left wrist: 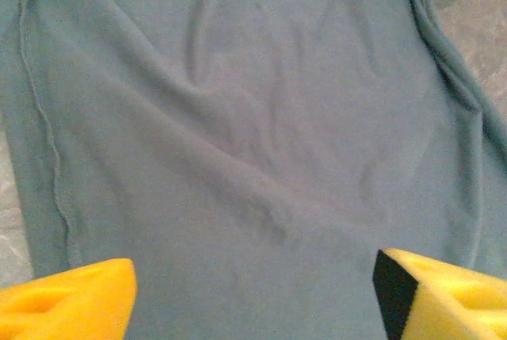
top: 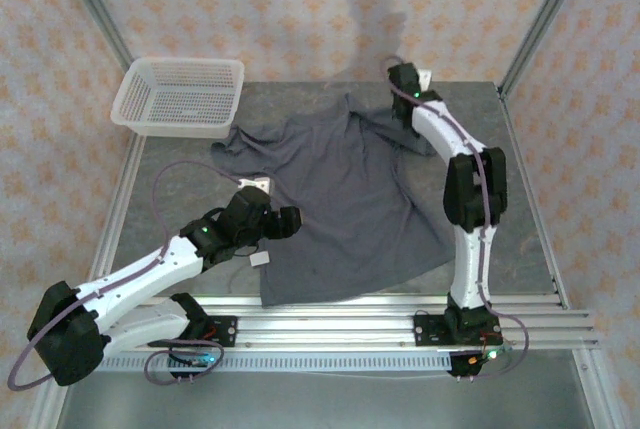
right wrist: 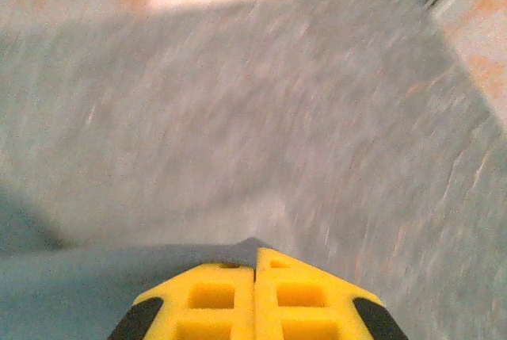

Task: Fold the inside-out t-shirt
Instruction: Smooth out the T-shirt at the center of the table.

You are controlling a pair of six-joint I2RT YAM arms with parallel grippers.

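**Right hand pinches the far edge of the shirt; left hand hangs open over it**

The inside-out t-shirt [top: 340, 199] lies spread over the middle of the bench [top: 525, 179]. Its hem is near the arm bases and its upper part reaches toward the far edge. The cloth is rumpled, with long folds running across it, and one sleeve points left toward the white mesh basket [top: 175, 127]. The basket stands at the far left corner of the bench, just beside that sleeve.

The left hand [top: 283, 221] is over the left side of the shirt, about midway between near and far. In its wrist view, its two yellow fingers [left wrist: 67, 300] stand wide apart at the bottom corners, with nothing between them. Below them the shirt [left wrist: 261, 118] lies in soft creases, and a stitched seam runs down its left side. Bare bench [left wrist: 483, 31] shows at the far right.

The right hand [top: 405, 79] is stretched out to the far right part of the shirt, close to the far edge of the bench. In its wrist view, its fingers [right wrist: 222, 300] are pressed together. A small peak of the grey cloth [right wrist: 71, 292] is drawn up to their tips, so it looks pinched there. That view is blurred, and the bench [right wrist: 277, 118] runs away beyond the fingers.
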